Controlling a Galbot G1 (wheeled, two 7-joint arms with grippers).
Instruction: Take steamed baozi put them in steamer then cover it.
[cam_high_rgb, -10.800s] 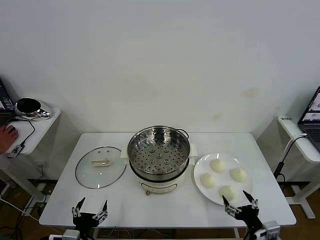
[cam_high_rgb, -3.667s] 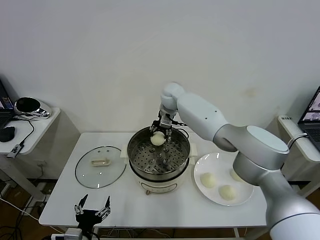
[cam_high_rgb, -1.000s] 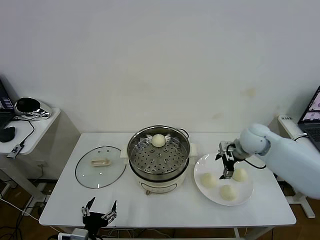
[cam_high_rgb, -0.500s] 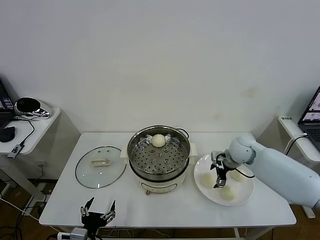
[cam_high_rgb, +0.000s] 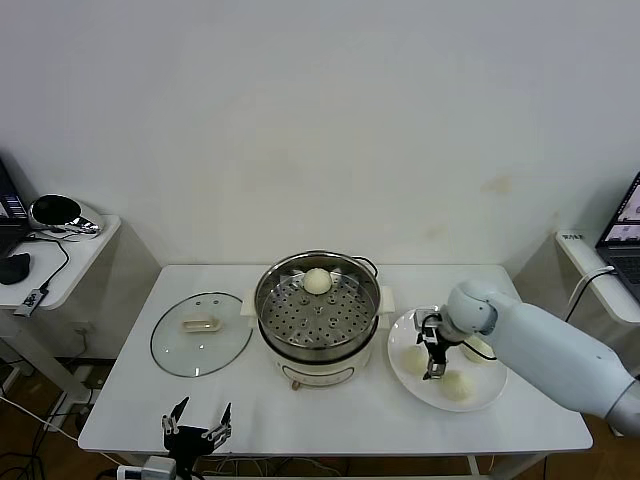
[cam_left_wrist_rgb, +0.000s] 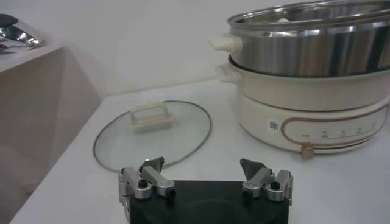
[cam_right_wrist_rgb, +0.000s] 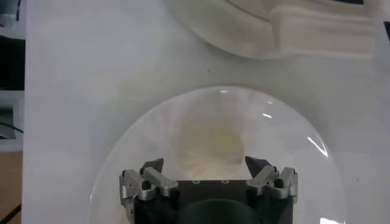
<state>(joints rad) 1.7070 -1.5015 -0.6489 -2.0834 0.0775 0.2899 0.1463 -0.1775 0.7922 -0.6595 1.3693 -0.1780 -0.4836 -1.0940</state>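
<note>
**Right arm drops to the plate for the second bun**

One steamed baozi (cam_high_rgb: 317, 281) now sits in the steamer (cam_high_rgb: 318, 318). The right end effector (cam_high_rgb: 431, 359), fingers apart, has swung back onto the plate (cam_high_rgb: 490, 392), straddling the nearest baozi (cam_right_wrist_rgb: 209, 146). Round buns have no long axis. The left end effector (cam_high_rgb: 196, 430) waits, fingers apart, at the surface's near edge.

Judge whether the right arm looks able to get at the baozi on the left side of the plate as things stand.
Probably yes. The right end effector hangs open just above that baozi on the plate, and nothing lies between them. The other two buns sit apart from it.
</note>
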